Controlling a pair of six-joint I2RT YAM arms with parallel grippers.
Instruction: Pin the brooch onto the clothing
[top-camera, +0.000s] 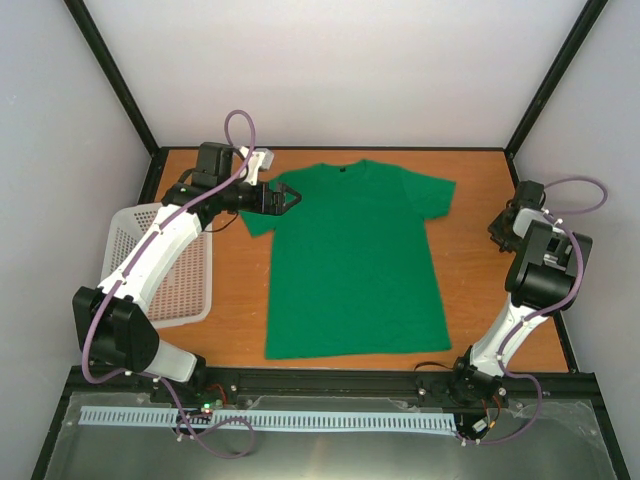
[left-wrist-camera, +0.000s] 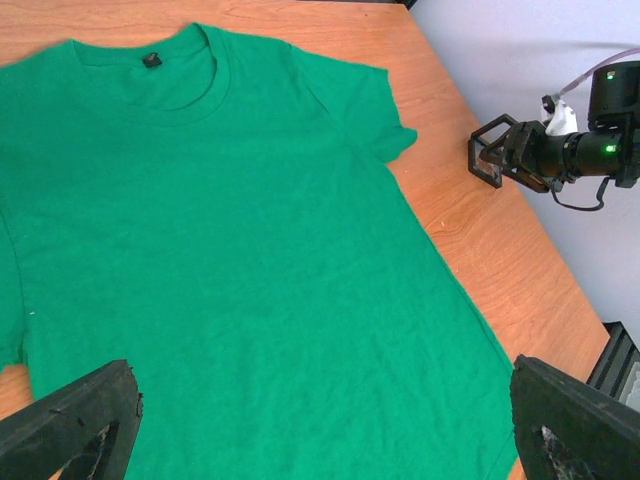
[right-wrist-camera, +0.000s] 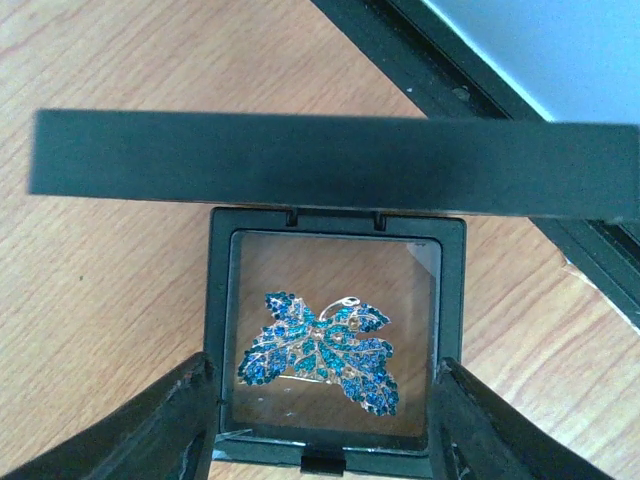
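Note:
The green T-shirt (top-camera: 350, 262) lies flat on the wooden table, neckline at the far side; it fills the left wrist view (left-wrist-camera: 230, 250). My left gripper (top-camera: 290, 196) hovers open over the shirt's left shoulder, its fingers (left-wrist-camera: 70, 430) wide apart. The brooch (right-wrist-camera: 322, 350), a leaf shape of blue stones on silvery metal, lies inside a small black square box (right-wrist-camera: 225, 300) with its lid (right-wrist-camera: 330, 165) raised. My right gripper (right-wrist-camera: 325, 420) is part open over this box, at the table's right edge (top-camera: 499, 230). The box also shows in the left wrist view (left-wrist-camera: 488, 152).
A white mesh basket (top-camera: 135, 225) sits at the left of the table under my left arm. Black frame posts and white walls enclose the table. Bare wood (top-camera: 475, 290) lies between the shirt and my right arm.

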